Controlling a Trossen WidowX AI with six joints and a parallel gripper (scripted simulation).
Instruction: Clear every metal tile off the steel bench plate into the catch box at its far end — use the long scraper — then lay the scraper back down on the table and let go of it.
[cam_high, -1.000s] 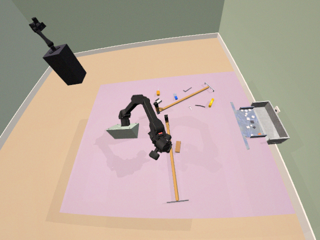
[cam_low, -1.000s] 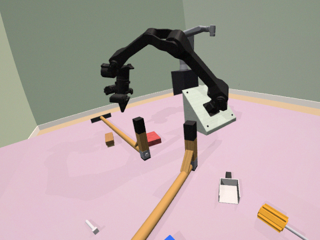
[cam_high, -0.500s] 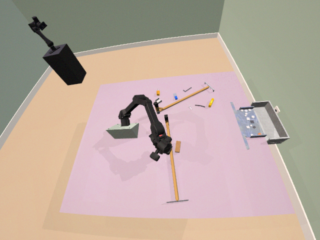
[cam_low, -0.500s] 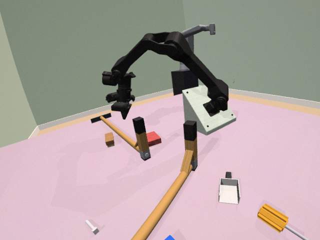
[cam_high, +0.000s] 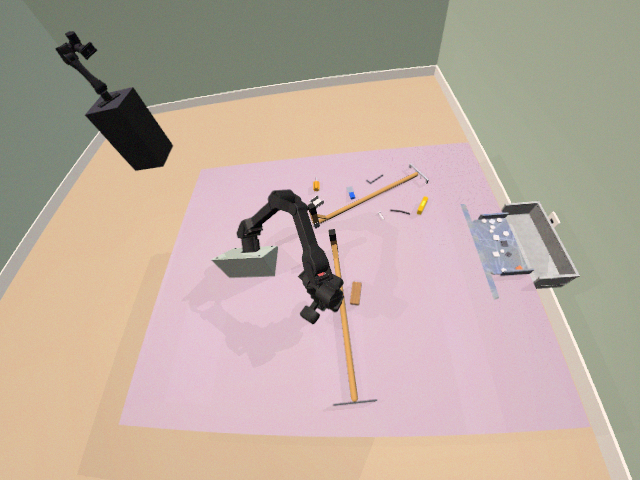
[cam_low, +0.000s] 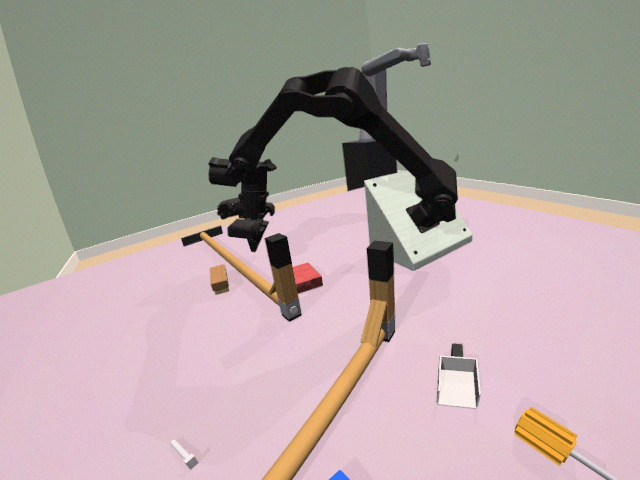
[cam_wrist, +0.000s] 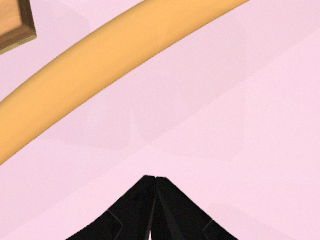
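A: Claw (cam_high: 324, 295) (cam_low: 253, 248) (cam_wrist: 155, 178) state?
B: Narrow, fingertips together, nothing held. It hangs over the table (cam_high: 439, 335) (cam_low: 103, 361) (cam_wrist: 280, 150), beside the dark-bladed tool (cam_high: 347, 341) (cam_low: 242, 268) (cam_wrist: 115, 55).
A: That the scraper?
B: Likely; the metal-headed tool (cam_high: 372, 198) (cam_low: 330, 403) is long too. Can't confirm. Both lie on the table.
A: Handling?
B: Stiff wooden shaft, probably light but nose-heavy with that reach. Round shaft may roll in the pads. I'd take the upright grip (cam_high: 332, 237) (cam_low: 283, 276): flat-sided, resists twist. Open first.
A: Surface?
B: Pink, flat, looks matte. Wood block (cam_high: 355, 292) (cam_low: 218, 277) (cam_wrist: 10, 22) near the shaft, red block (cam_low: 309, 276) by the grip; mind both.
A: Target?
B: Tiles (cam_high: 496, 237) still to clear from the bench plate (cam_high: 485, 253), catch box (cam_high: 566, 255) beyond. Green wall (cam_high: 568, 129) close behind; don't overshoot.
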